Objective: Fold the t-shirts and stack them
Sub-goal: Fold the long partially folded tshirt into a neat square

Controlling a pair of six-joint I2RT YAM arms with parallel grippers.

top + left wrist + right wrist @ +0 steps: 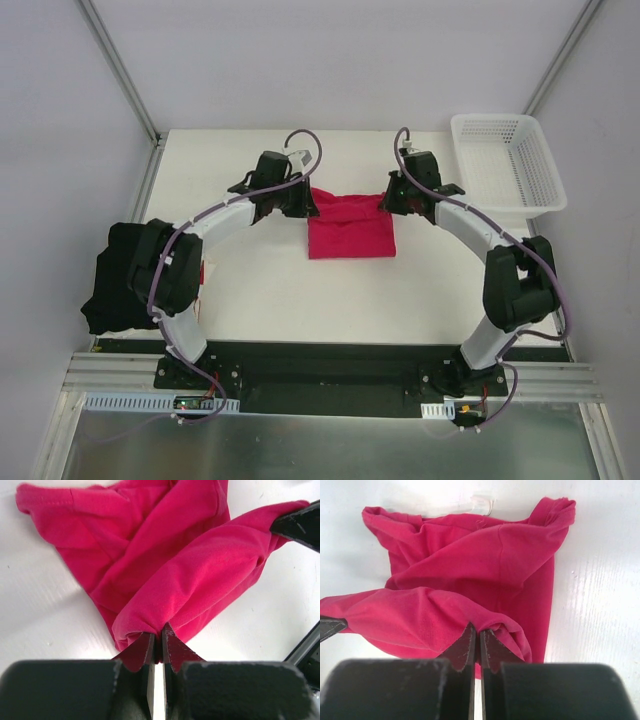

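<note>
White tabletop [250, 290] under blank white walls, with the basket [505, 160] at the far right corner as my marker. The pink tee [350, 235] lies mid-table, well to the left of the basket, bunched into a rough rectangle. One edge is lifted into a taut band between my two claws. The left gripper [156, 630] is pressed together on a gathered wad of the pink cloth at the end of the band farther from the basket. The right gripper [476, 630] is pinched on the end nearer the basket in the same way. Both wrist views show folds of cloth spilling out of the closed tips. A dark heap that I take for the black tee [115, 280] hangs over the table edge opposite the basket, partly hidden by the left arm. I judge the tee to be light, limp and not at all fragile. It will sag and crease wherever I don't support it, and a thin pinch could let one layer slide out. Best hold, I think, is at the corners of an edge, through every layer, with the span kept stretched so it lays flat.
</note>
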